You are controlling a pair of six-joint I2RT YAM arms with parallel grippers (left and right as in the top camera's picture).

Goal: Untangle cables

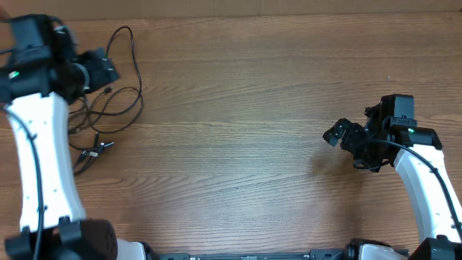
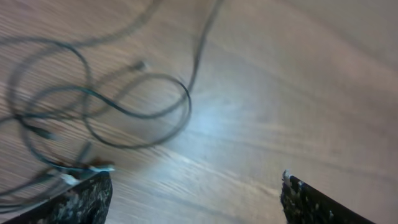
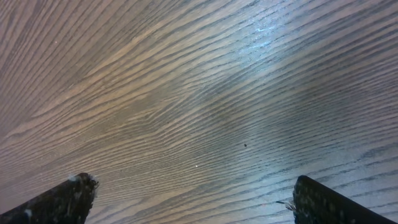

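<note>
The cables (image 2: 187, 102) lie in loose loops at the far left of the table (image 1: 238, 144), right by the left arm. They cross over each other in a few spots. One small plug (image 2: 102, 168) with a silver tip lies close to a finger of the left pincer (image 2: 194, 180).

The left pincer is released. Its two fingers stand wide apart, with nothing between them. It hangs over the table just beside the loops.

The right pincer (image 3: 194, 182) is released too and holds nothing. It is well apart from the cables, over on the right side, with only bare wood under it.

I think the job is partly done. The cords are spread out, not in a tight ball, but some loops are not yet pulled apart. Next, the left pincer may need to pinch one cord or the plug end and draw it away from the rest. The cords are thin and floppy, so they could slip or drag the other loops along.

The table is brown wood with wavy grain, and light shines off it. No room shows, only the table.
</note>
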